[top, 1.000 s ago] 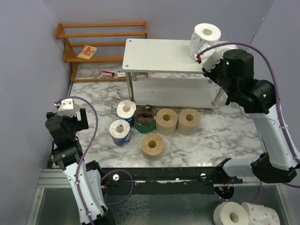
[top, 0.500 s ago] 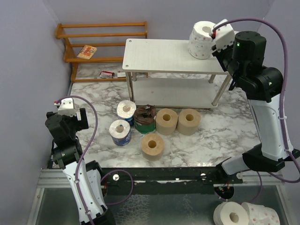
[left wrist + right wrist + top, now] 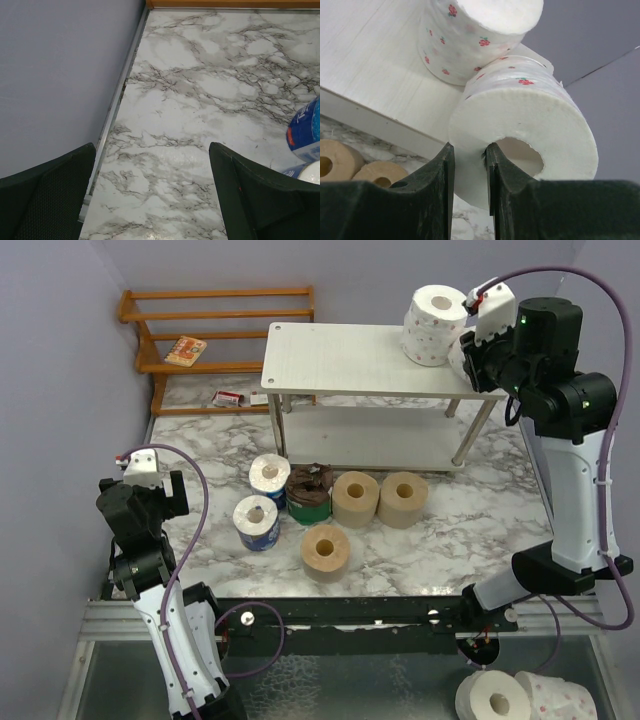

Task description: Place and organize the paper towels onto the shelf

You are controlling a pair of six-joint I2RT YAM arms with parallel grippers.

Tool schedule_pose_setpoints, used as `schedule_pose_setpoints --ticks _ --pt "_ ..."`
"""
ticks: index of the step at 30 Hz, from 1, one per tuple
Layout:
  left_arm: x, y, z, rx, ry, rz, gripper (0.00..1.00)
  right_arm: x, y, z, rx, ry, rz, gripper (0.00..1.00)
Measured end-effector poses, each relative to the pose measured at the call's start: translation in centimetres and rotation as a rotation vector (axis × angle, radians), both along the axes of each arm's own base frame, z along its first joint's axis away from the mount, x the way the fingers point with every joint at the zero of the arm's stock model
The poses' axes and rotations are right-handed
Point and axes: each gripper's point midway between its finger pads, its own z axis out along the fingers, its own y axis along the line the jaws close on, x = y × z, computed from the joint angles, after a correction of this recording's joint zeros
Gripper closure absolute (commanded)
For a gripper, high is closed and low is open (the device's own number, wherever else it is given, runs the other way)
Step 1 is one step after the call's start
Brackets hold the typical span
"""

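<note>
We have one white, pink-dotted paper towel roll (image 3: 436,325) standing on the pale whitewashed-wood shelf (image 3: 340,355). Six blue, brown and tan rolls (image 3: 355,498) sit below on the marble table (image 3: 480,520). Our right gripper (image 3: 469,152), raised at the shelf's right end, pinches the wall of a second dotted roll (image 3: 530,125), tipped sideways just beside the first. Our left gripper (image 3: 151,150) hangs low over the table, jaws wide apart.

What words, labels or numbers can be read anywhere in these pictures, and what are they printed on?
Nothing here is readable.
Blue-wrapped roll: white lettering, blurred and cut off by the frame edge.
Packet on the orange rack: print too small.
Red and white box below that rack: too small.
White rolls: red flowers only, no words.
</note>
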Motion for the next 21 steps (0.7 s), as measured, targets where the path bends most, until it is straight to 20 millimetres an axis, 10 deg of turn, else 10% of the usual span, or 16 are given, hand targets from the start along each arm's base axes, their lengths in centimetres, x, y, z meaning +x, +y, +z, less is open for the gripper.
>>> schedule_pose_setpoints --ticks 9,21 --pt "0.2 0.1 -0.3 -0.007 0.013 0.0 0.01 0.9 0.2 -0.5 0.031 0.024 0.019 0.72" --pt "0.2 0.1 -0.5 -0.01 0.021 0.0 0.01 1.7 0.3 1.2 0.032 -0.014 0.016 0.65"
